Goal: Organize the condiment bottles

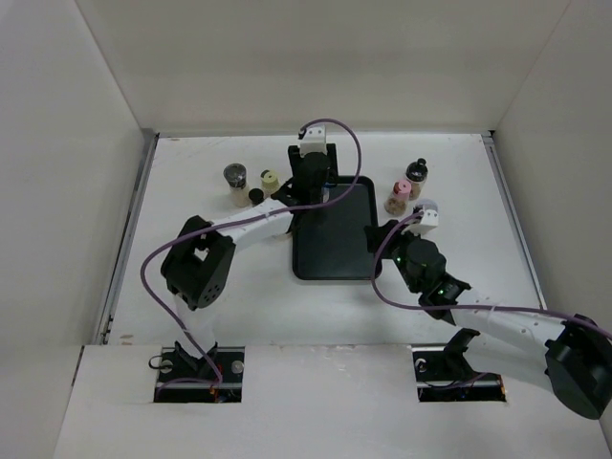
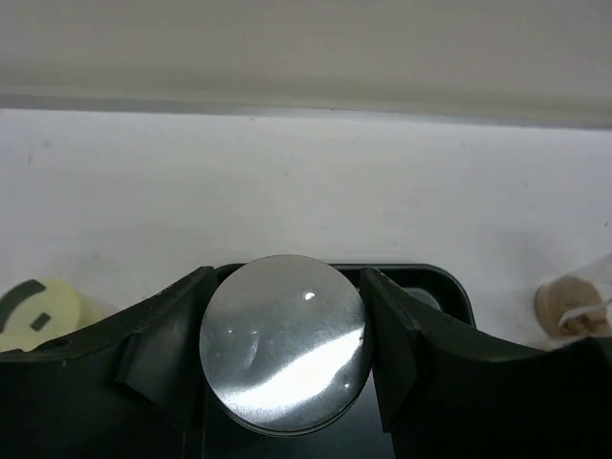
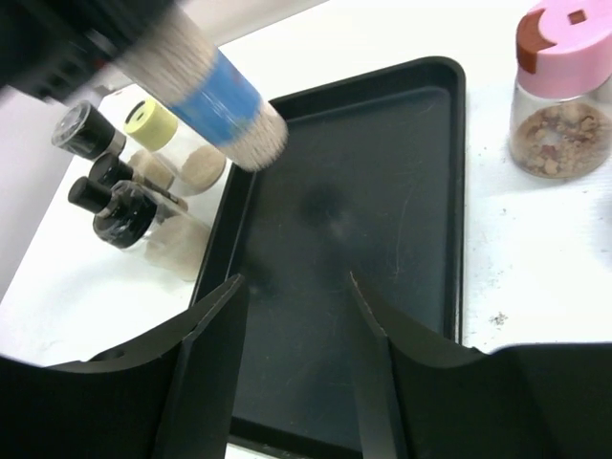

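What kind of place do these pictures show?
Probably a robot test cell: plain white walls enclose a white table, with a left arm and a right arm bolted at its edge.

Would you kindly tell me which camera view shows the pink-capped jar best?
Right wrist: the pink-capped jar is close, its cap and brown contents clear. Top external shows it small, right of the tray. Left wrist shows no pink cap.

Black tray [image 3: 382, 239] — pink-capped jar [image 3: 564, 96], blue-banded bottle [image 3: 220, 96] — yellow-capped jar [image 3: 151, 120].
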You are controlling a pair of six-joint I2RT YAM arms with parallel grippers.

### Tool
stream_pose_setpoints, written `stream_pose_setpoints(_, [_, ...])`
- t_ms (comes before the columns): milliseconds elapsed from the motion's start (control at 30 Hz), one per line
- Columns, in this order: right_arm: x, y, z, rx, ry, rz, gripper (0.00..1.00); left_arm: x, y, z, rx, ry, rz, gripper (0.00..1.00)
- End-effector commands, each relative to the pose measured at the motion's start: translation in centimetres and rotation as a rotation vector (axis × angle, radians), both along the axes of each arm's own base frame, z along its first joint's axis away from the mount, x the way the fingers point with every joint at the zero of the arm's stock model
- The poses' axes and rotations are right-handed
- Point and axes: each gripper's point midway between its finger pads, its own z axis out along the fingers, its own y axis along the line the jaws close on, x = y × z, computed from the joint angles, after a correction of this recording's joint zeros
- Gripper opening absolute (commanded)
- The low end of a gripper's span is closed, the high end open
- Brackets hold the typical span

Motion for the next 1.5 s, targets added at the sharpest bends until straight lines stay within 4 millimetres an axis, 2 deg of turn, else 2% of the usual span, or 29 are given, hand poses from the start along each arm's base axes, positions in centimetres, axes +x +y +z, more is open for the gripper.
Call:
stream_pose_setpoints(0, [0.4, -0.4, 1.6, 0.047, -0.047, -0.028, 0.52, 1.5, -1.9, 7.0, -0.168, -0.16, -0.046, 0.27])
stream_pose_setpoints(100, [0.5, -0.5, 1.3, 0.046, -0.039, -0.029, 0.53, 2.7, -2.3, 4.6, -0.156, -0.135, -0.04, 0.27])
stream_pose_setpoints(333, [0.6, -0.1, 1.2, 0.045, -0.035, -0.021, 0.53, 4.0, -2.3, 1.9, -0.126, -0.123, -0.031, 0.29])
stream_pose_setpoints(400, [0.6, 0.1, 1.0, 0.042, -0.027, -0.011, 0.53, 4.3, -2.1, 0.9, -0.108, -0.116, -0.029, 0.33])
stream_pose_setpoints(467, [0.7, 0.2, 1.3, 0.041, -0.034, -0.009, 0.54, 4.4, -2.0, -0.2, -0.102, -0.117, -0.028, 0.43])
stream_pose_setpoints(567, [0.7, 0.3, 0.9, 0.04, -0.025, -0.008, 0.55, 4.2, -1.9, -1.3, -0.092, -0.11, -0.028, 0.66])
stream_pose_setpoints(667, [0.6, 0.4, 0.8, 0.037, -0.019, 0.001, 0.57, 3.4, -1.3, -0.5, -0.096, -0.12, -0.025, 0.85])
stream_pose_setpoints(733, [0.7, 0.3, 1.0, 0.039, -0.029, -0.004, 0.58, 2.6, -0.9, 0.7, -0.108, -0.133, -0.025, 0.89])
stream_pose_setpoints(867, [0.6, 0.3, 0.8, 0.042, -0.019, -0.004, 0.63, -0.3, 1.0, 5.0, -0.143, -0.179, -0.022, 0.94])
stream_pose_setpoints(933, [0.6, 0.2, 1.1, 0.045, -0.03, -0.005, 0.65, -2.3, 2.5, 6.5, -0.158, -0.192, -0.014, 0.94])
stream_pose_setpoints(1000, [0.6, 0.1, 1.0, 0.05, -0.027, -0.007, 0.67, -4.7, 4.5, 6.9, -0.153, -0.171, 0.003, 0.92])
stream_pose_setpoints(1067, [0.6, 0.1, 0.9, 0.048, -0.022, -0.004, 0.71, -6.5, 6.2, 6.1, -0.139, -0.128, 0.024, 0.91])
stream_pose_setpoints(1167, [0.6, 0.3, 1.3, 0.046, -0.034, 0.0, 0.78, -9.6, 9.5, 2.7, -0.121, -0.007, 0.076, 0.91])
stream_pose_setpoints(1233, [0.6, 0.4, 1.0, 0.049, -0.024, 0.005, 0.84, -11.0, 10.7, 0.6, -0.11, 0.06, 0.091, 0.91])
stream_pose_setpoints(1367, [0.6, 1.1, 0.8, 0.042, -0.017, 0.032, 0.92, -12.6, 11.6, -2.9, -0.076, 0.132, 0.086, 0.92])
stream_pose_setpoints(1467, [0.8, 1.3, 0.2, 0.032, -0.003, 0.033, 0.93, -12.0, 10.8, -4.2, -0.07, 0.155, 0.059, 0.92])
